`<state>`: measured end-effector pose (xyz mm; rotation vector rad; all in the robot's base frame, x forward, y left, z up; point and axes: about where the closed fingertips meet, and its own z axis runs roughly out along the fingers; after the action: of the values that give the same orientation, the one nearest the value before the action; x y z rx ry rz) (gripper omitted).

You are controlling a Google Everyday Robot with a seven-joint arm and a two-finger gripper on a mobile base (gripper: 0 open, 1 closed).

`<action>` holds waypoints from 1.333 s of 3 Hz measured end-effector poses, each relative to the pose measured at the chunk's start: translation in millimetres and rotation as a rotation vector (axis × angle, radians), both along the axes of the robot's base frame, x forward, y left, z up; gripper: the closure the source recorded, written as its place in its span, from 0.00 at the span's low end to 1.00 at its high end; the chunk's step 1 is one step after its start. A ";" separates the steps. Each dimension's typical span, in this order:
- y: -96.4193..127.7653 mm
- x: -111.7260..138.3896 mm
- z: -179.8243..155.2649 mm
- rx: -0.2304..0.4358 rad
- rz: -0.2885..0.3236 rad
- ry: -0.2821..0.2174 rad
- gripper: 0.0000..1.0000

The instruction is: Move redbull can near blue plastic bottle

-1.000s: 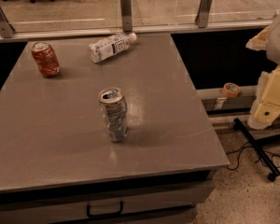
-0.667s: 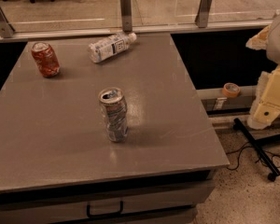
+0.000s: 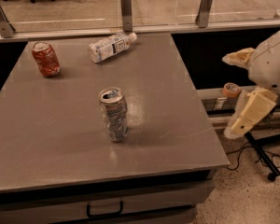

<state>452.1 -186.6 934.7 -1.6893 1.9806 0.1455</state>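
The redbull can (image 3: 114,114), silver and blue and dented, stands upright near the middle of the grey table (image 3: 46,139). The blue plastic bottle (image 3: 110,46), clear with a white and blue label and a white cap, lies on its side at the table's far edge. My gripper (image 3: 227,96) hangs off the table's right side, about level with the can and well apart from it. Its two cream fingers (image 3: 248,115) are spread open with nothing between them.
A red soda can (image 3: 45,59) stands at the far left of the table. A glass barrier with metal posts (image 3: 126,3) runs behind the table. A tape roll (image 3: 231,89) sits on a ledge and cables (image 3: 252,157) lie on the floor to the right. A drawer handle (image 3: 105,211) is below the front edge.
My gripper has moved a little left and down, closer to the table's right edge. The cans and the bottle have not moved.
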 end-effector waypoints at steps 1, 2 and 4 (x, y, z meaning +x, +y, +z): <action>35.3 9.5 -22.0 0.204 0.057 -0.029 0.00; 47.8 8.5 -11.5 0.258 0.065 -0.034 0.00; 70.3 3.3 -17.3 0.347 0.047 0.012 0.00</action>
<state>455.4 -116.2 917.4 -1.5104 1.8009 0.4870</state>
